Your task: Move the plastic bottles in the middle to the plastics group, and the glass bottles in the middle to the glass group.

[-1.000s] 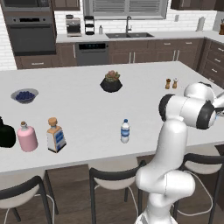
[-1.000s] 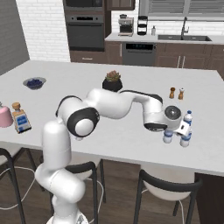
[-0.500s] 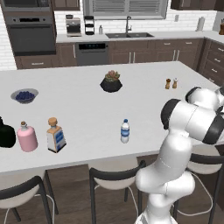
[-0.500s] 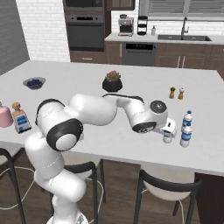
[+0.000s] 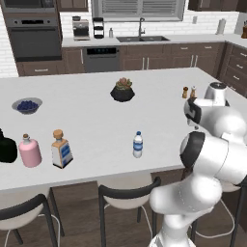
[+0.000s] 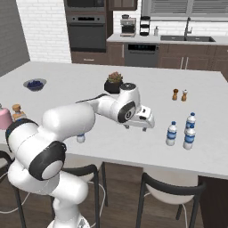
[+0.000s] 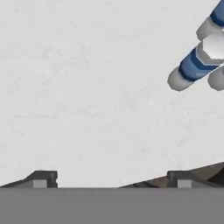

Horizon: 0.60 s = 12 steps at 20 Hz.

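Observation:
My gripper (image 6: 139,127) hangs open and empty just above the island counter (image 6: 89,84), left of three small water bottles (image 6: 171,133) with blue labels that stand together near the right front edge. In the hand view those bottles (image 7: 192,65) lie at the top right, apart from my fingertips (image 7: 41,178). One more plastic bottle (image 5: 138,144) stands alone in the middle near the front edge. At the far left stand the square corked glass bottle (image 5: 61,148), the pink flask (image 5: 30,151) and a black bottle (image 5: 6,148), close together.
A potted plant (image 5: 122,90) sits mid-counter. Two small shakers (image 6: 179,95) stand behind the water bottles. A bowl of blueberries (image 5: 27,105) is at the far left. Stools (image 6: 171,187) line the near edge.
The arm has drawn the open gripper leftward, away from the water bottles on the right where it stood a second ago. The bottles have stayed in place.

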Motion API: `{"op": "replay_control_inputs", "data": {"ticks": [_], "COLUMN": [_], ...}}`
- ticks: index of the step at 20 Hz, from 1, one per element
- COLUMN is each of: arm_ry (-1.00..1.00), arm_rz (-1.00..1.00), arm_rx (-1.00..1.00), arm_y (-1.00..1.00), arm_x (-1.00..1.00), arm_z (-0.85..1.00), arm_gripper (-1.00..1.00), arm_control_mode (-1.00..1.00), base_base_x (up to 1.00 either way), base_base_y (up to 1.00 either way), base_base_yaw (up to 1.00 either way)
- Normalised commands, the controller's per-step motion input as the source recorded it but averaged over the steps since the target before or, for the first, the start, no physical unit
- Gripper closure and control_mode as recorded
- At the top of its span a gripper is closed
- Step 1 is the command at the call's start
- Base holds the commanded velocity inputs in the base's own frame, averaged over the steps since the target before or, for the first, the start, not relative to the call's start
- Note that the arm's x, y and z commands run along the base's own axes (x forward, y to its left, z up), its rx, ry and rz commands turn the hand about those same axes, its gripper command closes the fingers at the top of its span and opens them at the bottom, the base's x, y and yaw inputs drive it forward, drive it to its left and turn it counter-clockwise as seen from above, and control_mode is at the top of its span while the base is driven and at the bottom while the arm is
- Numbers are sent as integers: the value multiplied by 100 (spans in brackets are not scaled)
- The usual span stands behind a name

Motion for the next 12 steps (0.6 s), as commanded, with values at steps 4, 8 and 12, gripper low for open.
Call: {"op": "replay_control_inputs", "data": {"ticks": [4,8,12], "arm_ry": [19,4,0], "arm_rz": [10,4,0], "arm_rx": [0,1,7], "arm_y": [87,89,92], "arm_x": [-19,-21,-13], "arm_z": [45,22,18], "arm_gripper": [-100,-100,-100], "arm_control_mode": [-100,-100,-100], "base_base_x": [0,0,0], "base_base_y": [0,0,0], "base_base_yaw": [0,0,0]}}
